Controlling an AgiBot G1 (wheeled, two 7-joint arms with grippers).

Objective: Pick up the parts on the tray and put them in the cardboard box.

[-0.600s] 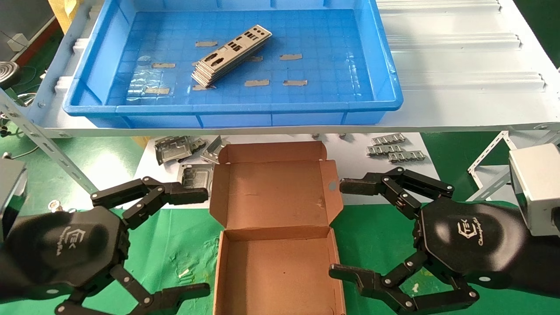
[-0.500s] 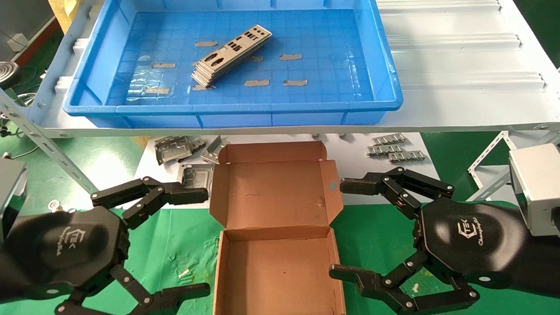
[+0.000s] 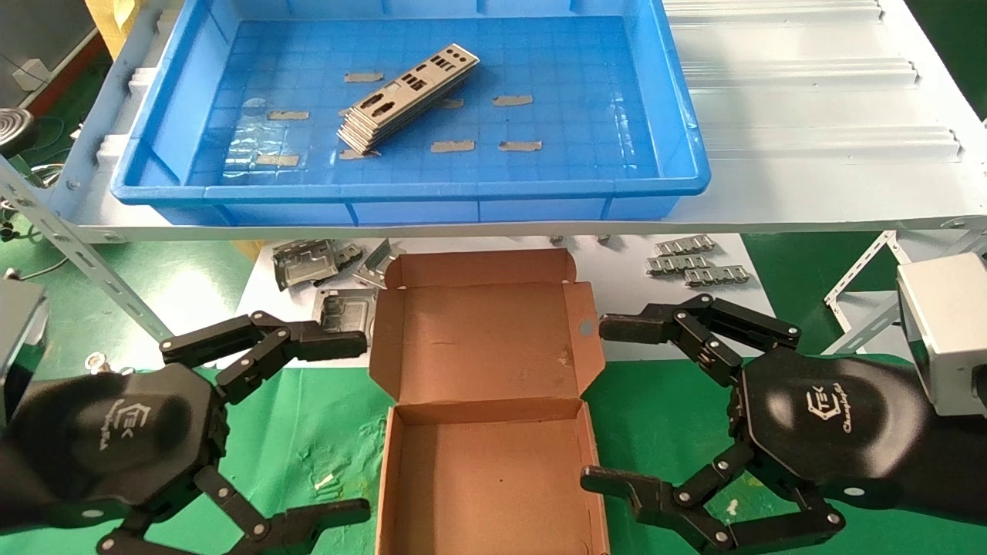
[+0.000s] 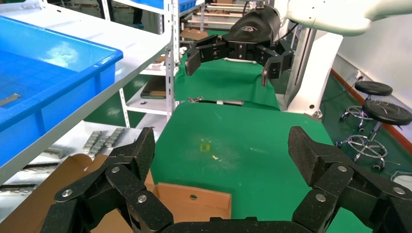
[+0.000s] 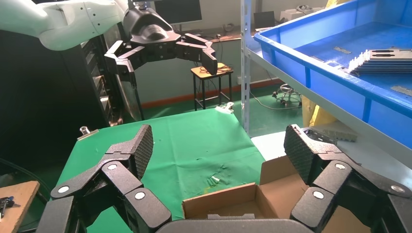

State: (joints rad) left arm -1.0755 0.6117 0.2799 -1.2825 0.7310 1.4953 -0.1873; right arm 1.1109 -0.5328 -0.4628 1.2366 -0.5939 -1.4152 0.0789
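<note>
Green matting (image 3: 324,432) covers the lower work surface, and a white shelf (image 3: 810,177) on angle-iron framing runs across above it. On the left portion of that shelf sits the tray (image 3: 409,202), a shallow blue bin whose grid floor carries several bits of grey tape (image 3: 453,146). The parts (image 3: 405,96) lie as one fanned stack of thin silver plates on the tray floor, near its centre and set diagonally, the top plate showing punched cutouts. The right wrist view shows the same stack (image 5: 384,59) behind the tray's near wall.

Below the shelf's front edge, the cardboard box (image 3: 486,432) stands open on the matting, lid folded back toward the shelf, interior bare. A white sheet (image 3: 640,289) lies under the far end of the box. On that sheet, grey bent brackets (image 3: 312,262) lie near the left flap and small ribbed grey strips (image 3: 694,262) lie toward the right edge.

Left gripper (image 3: 351,424) hangs beside the left wall of the box, fingers spread wide, nothing between them; the left wrist view confirms the wide gap (image 4: 221,155). Right gripper (image 3: 597,405) hangs beside the right wall of the box, likewise spread wide and holding nothing, as its wrist view shows (image 5: 218,148). Both grippers are well apart from the tray.
</note>
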